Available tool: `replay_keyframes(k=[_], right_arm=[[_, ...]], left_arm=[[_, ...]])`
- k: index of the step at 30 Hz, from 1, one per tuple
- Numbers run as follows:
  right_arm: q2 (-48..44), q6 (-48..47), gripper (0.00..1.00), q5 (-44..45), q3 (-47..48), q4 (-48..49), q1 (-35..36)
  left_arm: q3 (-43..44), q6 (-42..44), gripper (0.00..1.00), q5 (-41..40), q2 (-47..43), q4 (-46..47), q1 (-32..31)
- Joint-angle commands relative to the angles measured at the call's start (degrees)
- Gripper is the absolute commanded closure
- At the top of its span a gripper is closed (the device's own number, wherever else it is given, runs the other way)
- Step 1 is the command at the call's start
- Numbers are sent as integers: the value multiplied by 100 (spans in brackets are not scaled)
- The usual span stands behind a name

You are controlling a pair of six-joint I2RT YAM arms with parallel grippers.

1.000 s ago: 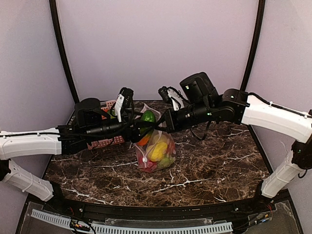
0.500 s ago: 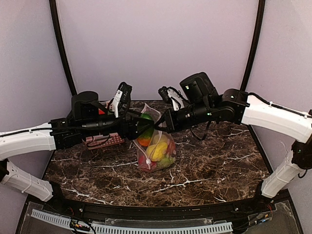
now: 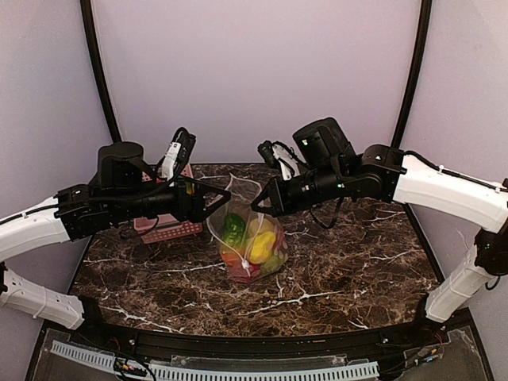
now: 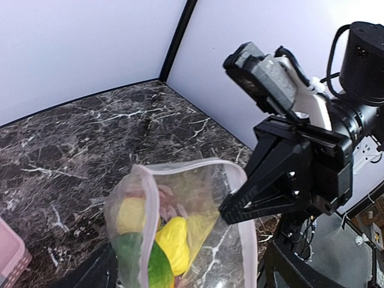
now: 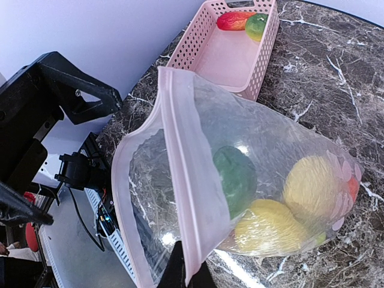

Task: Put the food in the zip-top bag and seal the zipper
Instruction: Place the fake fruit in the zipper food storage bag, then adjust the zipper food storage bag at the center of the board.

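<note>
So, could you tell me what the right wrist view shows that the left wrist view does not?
Only the right wrist view shows inside the pink basket, where a red piece and a green piece lie. Only the left wrist view shows the wrist camera above the right gripper, which pinches the rim of the zip-top bag. Both show the bag open, its pink zipper, and green and yellow food inside.

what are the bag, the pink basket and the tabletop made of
The zip-top bag looks like thin clear glossy plastic film: it crinkles and the food shows through. The pink basket seems rigid moulded plastic, with regular holes. The table looks like polished dark marble with white veins, possibly printed laminate.
</note>
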Motion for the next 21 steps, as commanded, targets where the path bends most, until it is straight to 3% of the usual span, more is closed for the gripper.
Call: replay_keyframes(k=[1,8,16,21], right_arm=[[-264,51,100,54,-33,246,37],[-218,53,100,20,10,253,44],[-203,67,100,-5,-11,256,43],[-215,69,100,4,-15,257,38]], left_arm=[[118,-159,14,-762,-337,-996,-22],[117,-535,16,-536,-320,-1675,-22],[-223,-885,43,-196,-250,-1349,-20],[-214,-979,66,101,-18,-932,-16]])
